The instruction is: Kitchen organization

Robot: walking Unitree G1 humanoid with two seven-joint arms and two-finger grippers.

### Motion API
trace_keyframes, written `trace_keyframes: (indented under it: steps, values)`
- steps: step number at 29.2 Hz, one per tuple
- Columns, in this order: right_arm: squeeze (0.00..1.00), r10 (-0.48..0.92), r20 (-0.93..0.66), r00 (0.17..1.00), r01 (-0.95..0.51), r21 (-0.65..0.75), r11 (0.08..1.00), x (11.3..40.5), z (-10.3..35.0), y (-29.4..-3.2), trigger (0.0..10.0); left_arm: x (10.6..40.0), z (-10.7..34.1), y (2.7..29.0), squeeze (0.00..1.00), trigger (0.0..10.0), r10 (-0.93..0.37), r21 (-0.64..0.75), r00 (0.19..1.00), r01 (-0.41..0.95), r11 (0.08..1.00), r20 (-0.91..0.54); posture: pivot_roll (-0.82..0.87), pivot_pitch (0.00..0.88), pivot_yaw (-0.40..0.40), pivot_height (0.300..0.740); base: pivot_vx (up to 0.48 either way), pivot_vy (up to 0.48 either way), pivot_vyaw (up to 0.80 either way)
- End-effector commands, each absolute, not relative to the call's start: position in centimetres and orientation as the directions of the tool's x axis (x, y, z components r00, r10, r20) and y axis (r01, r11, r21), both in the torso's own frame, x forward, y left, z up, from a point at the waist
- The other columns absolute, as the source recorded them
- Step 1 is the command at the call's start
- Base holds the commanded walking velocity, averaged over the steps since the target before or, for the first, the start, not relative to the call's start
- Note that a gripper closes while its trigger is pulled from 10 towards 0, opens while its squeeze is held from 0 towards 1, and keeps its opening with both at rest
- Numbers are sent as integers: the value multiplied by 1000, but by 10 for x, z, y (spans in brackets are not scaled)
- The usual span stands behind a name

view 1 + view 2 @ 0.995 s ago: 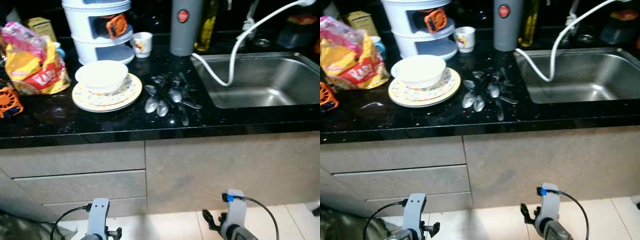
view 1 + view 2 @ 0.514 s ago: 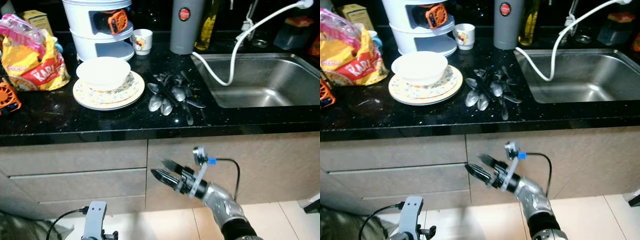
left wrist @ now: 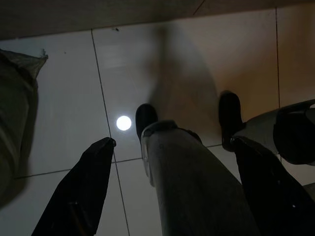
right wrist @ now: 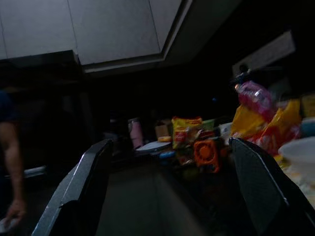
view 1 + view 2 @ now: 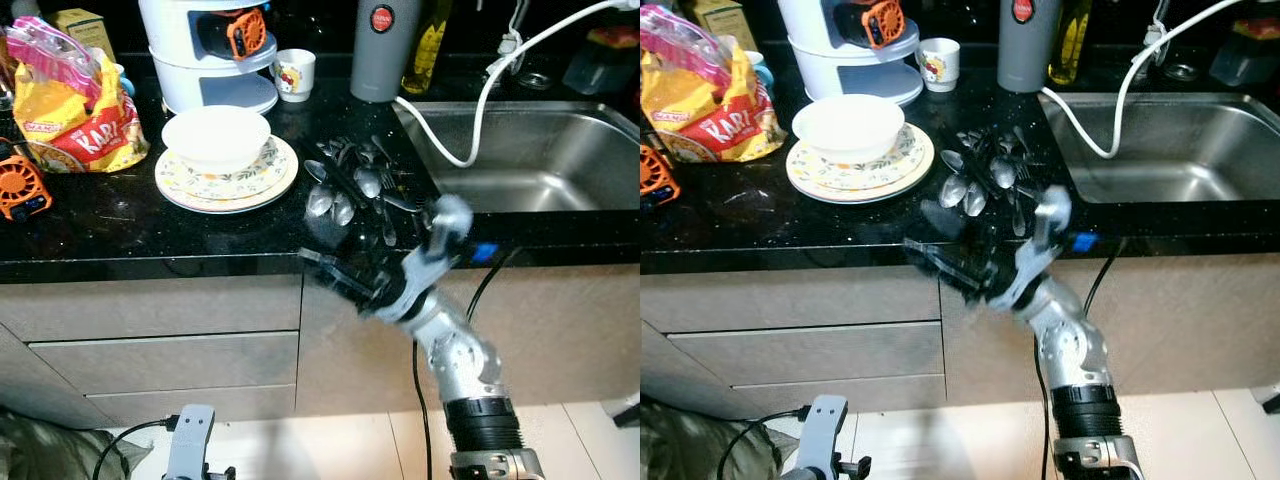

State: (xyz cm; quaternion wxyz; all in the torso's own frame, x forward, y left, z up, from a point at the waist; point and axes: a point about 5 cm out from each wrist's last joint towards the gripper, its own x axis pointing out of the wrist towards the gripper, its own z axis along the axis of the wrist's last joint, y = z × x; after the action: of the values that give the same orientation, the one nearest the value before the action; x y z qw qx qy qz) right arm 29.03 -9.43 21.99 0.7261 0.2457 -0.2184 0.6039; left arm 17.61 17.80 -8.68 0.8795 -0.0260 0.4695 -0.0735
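Spoons (image 5: 345, 190) lie heaped near the countertop's (image 5: 120, 235) front edge, beside the sink (image 5: 540, 150), apparently awaiting sorting; right gripper (image 5: 335, 275), fingers spread and empty, is raised at that edge, left gripper (image 3: 162, 187) idle, likewise spread.

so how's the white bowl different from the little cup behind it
The white bowl is wide, shallow and plain, sitting on the patterned plates. The little cup is narrow and tall, printed with a picture, and stands directly on the black counter. Both are white, upright and look empty.
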Motion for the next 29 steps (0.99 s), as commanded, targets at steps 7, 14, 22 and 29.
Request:
trace_keyframes:
  steps: [7,14,22,29]
  values:
    - [0,765,616,191,-977,44,209,285,244,-98,10000,169,-90,177,0,10000,-171,-120,522,130,984,-836,-17,45,-31,740,35,0,0]
    - [0,765,621,174,-977,13,212,274,258,-96,10000,168,-91,175,0,10000,-177,-123,518,137,983,-837,-17,49,-31,740,347,0,0]
    - [0,788,581,203,-955,-58,290,271,274,-99,10000,166,-91,176,0,10000,-179,-126,513,137,983,-839,-18,60,-23,740,407,0,0]
    - [0,812,540,222,-947,-79,311,269,272,-98,10000,165,-92,177,0,10000,-178,-125,516,136,983,-838,-17,66,-23,740,357,0,0]
